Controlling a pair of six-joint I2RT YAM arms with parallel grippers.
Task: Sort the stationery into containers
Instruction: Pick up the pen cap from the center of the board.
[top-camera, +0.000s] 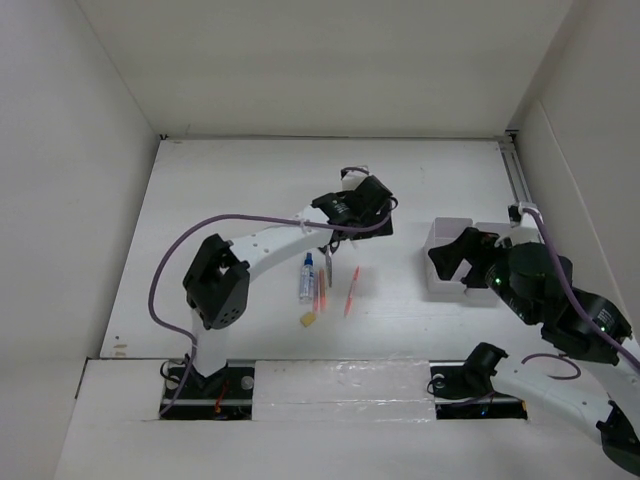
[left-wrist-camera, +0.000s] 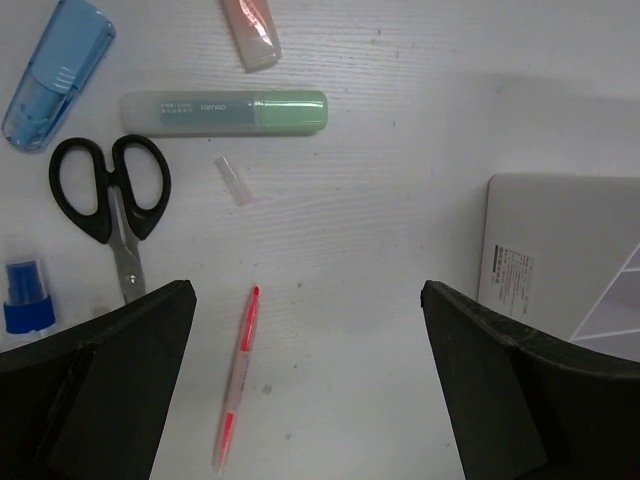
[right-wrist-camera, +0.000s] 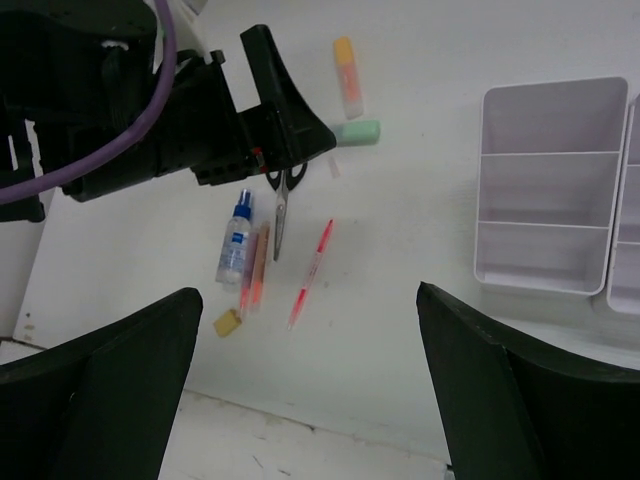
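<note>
The stationery lies loose on the white table. In the left wrist view I see black-handled scissors (left-wrist-camera: 110, 195), a green marker (left-wrist-camera: 225, 112), an orange marker (left-wrist-camera: 250, 32), a blue marker (left-wrist-camera: 55, 72), a blue-capped glue bottle (left-wrist-camera: 25, 300) and a thin red pen (left-wrist-camera: 238, 375). My left gripper (left-wrist-camera: 305, 380) hovers open above them, empty. The right wrist view adds a yellow eraser (right-wrist-camera: 229, 322) and the containers (right-wrist-camera: 545, 185), white divided bins at the right. My right gripper (right-wrist-camera: 310, 390) is open and empty, above the bins (top-camera: 440, 235).
A small clear cap (left-wrist-camera: 232, 180) lies beside the scissors. White walls close in the table on three sides. A metal rail (top-camera: 520, 180) runs along the right edge. The left arm (right-wrist-camera: 150, 100) hangs over the far stationery in the right wrist view.
</note>
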